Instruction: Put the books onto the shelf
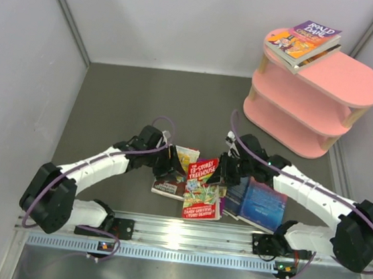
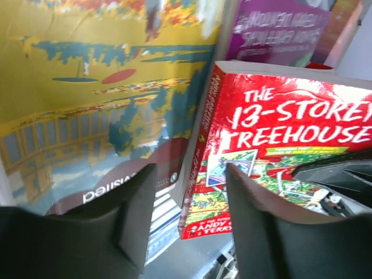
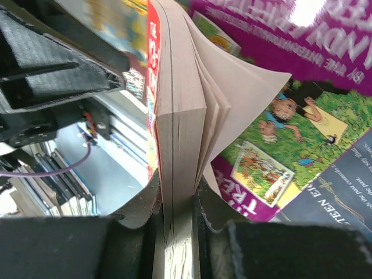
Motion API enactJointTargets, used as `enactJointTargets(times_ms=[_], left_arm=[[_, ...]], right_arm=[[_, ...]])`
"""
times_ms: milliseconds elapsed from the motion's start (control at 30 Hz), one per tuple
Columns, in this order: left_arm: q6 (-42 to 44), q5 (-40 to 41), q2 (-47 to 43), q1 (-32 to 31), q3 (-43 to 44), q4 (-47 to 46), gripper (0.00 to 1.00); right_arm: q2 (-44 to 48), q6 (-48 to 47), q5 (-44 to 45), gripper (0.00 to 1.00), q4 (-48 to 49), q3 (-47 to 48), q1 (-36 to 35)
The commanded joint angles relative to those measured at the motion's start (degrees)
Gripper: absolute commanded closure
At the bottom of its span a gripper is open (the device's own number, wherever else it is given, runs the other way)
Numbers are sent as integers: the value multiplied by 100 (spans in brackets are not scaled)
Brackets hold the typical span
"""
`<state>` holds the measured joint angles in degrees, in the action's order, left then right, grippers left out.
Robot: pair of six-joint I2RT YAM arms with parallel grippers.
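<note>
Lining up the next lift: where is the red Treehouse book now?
In the top view, the red Treehouse book is held up tilted, cover to the camera, between left gripper and right gripper, which pinches it, just left of the blue book.

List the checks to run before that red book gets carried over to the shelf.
1. Right gripper clamped on the red 13-Storey Treehouse paperback: ok, fingers pinch its page block.
2. All pages inside the grip: not ok, the rear pages fan out loose.
3. Left gripper clear of that book: not ok, its open jaws straddle the spine corner.
4. Landing space on the pink three-tier shelf: ok, the top board is bare beside the purple Roald Dahl book.
5. Fanned pages clear of the purple Treehouse paperback lying below: cannot tell.
</note>
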<state>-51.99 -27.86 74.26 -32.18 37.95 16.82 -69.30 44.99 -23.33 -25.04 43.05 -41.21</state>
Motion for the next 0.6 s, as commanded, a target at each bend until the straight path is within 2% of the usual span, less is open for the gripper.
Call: enactJointTargets(times_ms=[0,67,100,167,200,267,300,333,367,433,467,567], left_arm=[[381,368,-350,80,554,540,42],[531,692,-490,142,843,1085,42],[671,781,-509,168,941,1243,42],[804,904,-622,212,1170,1587,42],[900,983,-641,221,1223,1675,42],[971,1028,-667,230,1328,1850,42],[997,1028,-685,239,1346,1877,42],[1006,1028,-685,239,1355,1895,42],[989,1019,-685,239,1346,1921,42],[954,975,-702,248,1302,1922,43],[919,975,-728,248,1294,1913,43],[875,966,-790,248,1285,1886,44]], right_arm=[[101,-393,74,100,-157,1341,-36],[-30,-666,109,100,-562,2090,148],[-127,-963,231,100,-1077,2972,383],[-529,-1255,215,100,-1528,3952,727],[-680,-1421,41,100,-1713,4914,1164],[-1179,-1450,-214,100,-2074,5912,1649],[-1374,-1406,-407,100,-2171,6978,2104],[-1794,-1345,-531,100,-2294,7537,2335],[-2015,-1240,-671,100,-2286,8570,2563],[-2420,-704,-1093,100,-2191,9394,3249],[-2683,-459,-1251,100,-1807,9641,3469],[-2694,333,-1235,100,-1024,9548,4260]])
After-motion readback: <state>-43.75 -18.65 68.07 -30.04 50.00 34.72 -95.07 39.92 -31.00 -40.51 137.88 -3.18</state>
